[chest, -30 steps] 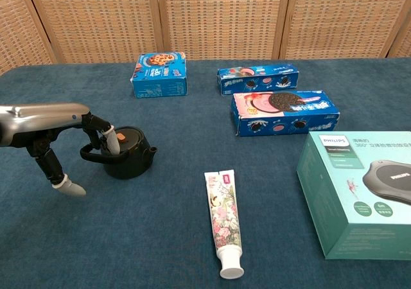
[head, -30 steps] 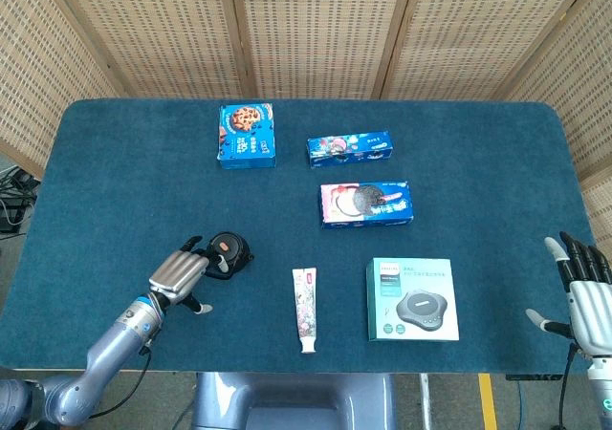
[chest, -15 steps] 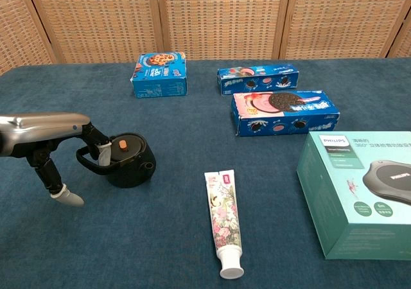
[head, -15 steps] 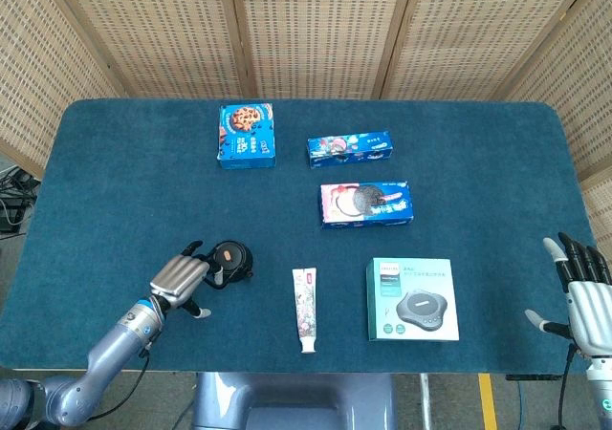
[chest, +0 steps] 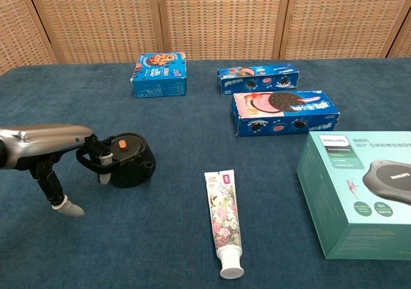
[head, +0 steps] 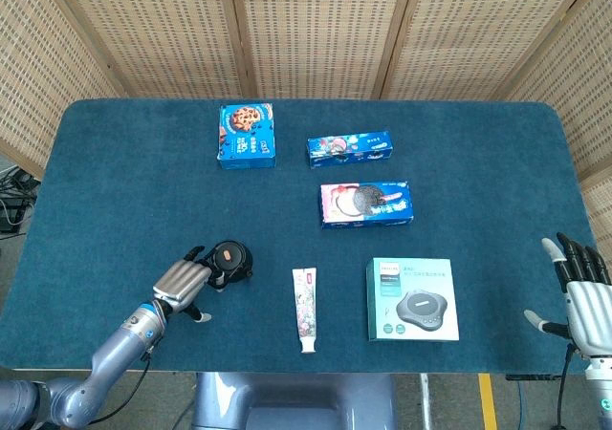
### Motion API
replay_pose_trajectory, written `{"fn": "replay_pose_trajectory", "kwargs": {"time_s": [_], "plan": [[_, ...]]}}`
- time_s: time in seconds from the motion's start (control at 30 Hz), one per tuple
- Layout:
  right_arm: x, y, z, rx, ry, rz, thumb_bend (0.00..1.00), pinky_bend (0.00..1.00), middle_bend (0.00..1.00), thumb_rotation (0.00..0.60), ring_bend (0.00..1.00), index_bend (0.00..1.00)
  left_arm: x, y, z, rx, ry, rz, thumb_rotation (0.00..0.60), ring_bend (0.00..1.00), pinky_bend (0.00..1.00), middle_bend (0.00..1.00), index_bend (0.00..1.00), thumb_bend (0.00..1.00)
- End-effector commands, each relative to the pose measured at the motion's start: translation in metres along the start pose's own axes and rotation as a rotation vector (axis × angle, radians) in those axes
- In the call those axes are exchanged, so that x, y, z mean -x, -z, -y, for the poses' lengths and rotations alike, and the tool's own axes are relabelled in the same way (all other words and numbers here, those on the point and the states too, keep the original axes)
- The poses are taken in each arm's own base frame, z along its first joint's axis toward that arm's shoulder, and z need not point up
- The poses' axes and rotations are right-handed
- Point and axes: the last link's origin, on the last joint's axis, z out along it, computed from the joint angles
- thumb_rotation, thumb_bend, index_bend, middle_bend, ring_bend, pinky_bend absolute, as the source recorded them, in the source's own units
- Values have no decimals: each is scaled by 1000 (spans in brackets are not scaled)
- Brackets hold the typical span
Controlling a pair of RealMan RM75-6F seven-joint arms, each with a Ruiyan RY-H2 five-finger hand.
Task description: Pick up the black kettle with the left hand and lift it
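fingers [chest: 103, 159] of your left hand [head: 182, 281] are hooked through the handle of the black kettle [chest: 128, 160], curled round it from the left, with the thumb hanging free below near the cloth. the kettle sits at the front left of the bench [head: 115, 182], leaning a little toward your hand, and i can't tell whether its base is touching the cloth or just clear of it. you look to be at the grasp-to-lift step: the hold is on the handle only, so the next move calls for a firm curl and a straight, slow rise, lest the kettle swing or slip off. your right hand [head: 585, 299] waits at the bench's right edge, fingers spread, holding nothing.
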Motion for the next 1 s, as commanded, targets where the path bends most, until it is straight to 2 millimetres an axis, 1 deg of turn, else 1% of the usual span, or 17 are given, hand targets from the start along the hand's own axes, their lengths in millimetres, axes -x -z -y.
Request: {"fn": "replay_pose_trajectory", "kwargs": {"time_s": [0.03, 0.13, 0.2, 0.23, 0.3, 0.37, 0.47, 0.67, 0.8, 0.87, 0.93, 1.0], "plan": [[0, 0, 0, -1, 0, 1, 0, 0, 0, 600, 0, 0, 1, 0, 0, 1, -2, 0, 600, 295, 0, 391, 481, 0], [1, 0, 0, -1, 0, 3, 0, 0, 0, 600, 0, 0, 3, -2, -1, 3, -4, 2, 600, 296, 0, 391, 482, 0], [1, 0, 0, -1, 0, 3, 0, 0, 0, 600, 0, 0, 3, -3, -1, 3, -4, 3, 600, 309, 0, 406, 501, 0], [1, 0, 0, 0, 0, 3, 0, 0, 0, 600, 0, 0, 4, -3, -2, 3, -3, 3, 600, 329, 0, 432, 529, 0], [1, -1, 0, 1, 0, 3, 0, 0, 0, 600, 0, 0, 3, -3, -2, 1, -5, 1, 600, 381, 0, 510, 617, 0], [1, -1, 0, 1, -1, 5, 0, 0, 0, 600, 0, 0, 3, -4, -2, -2, -5, -2, 600, 443, 0, 611, 739, 0], [1, -1, 0, 0, -1, 6, 0, 0, 0, 600, 0, 0, 3, -5, -1, -9, -11, -11, 600, 489, 0, 688, 838, 0], [1, -1, 0, 0, -1, 3, 0, 0, 0, 600, 0, 0, -1, -5, -1, -15, -25, -45, 600, 559, 0, 810, 979, 0], [0, 0, 0, -1, -1, 2, 0, 0, 0, 600, 0, 0, -3, -5, 0, 1, -33, -77, 600, 613, 0, 901, 1000, 0], [0, 0, 0, -1, -1, 1, 0, 0, 0, 600, 0, 0, -5, -5, -1, 17, -34, -99, 600, 661, 0, 960, 1000, 0], [0, 0, 1, -2, -1, 1, 0, 0, 0, 600, 0, 0, -7, -5, -1, 52, -28, -129, 595, 695, 0, 991, 1000, 0], [0, 0, 1, -2, -1, 1, 0, 0, 0, 600, 0, 0, -7, -4, 3, 65, -59, -137, 574, 713, 0, 1000, 1000, 0]]}}
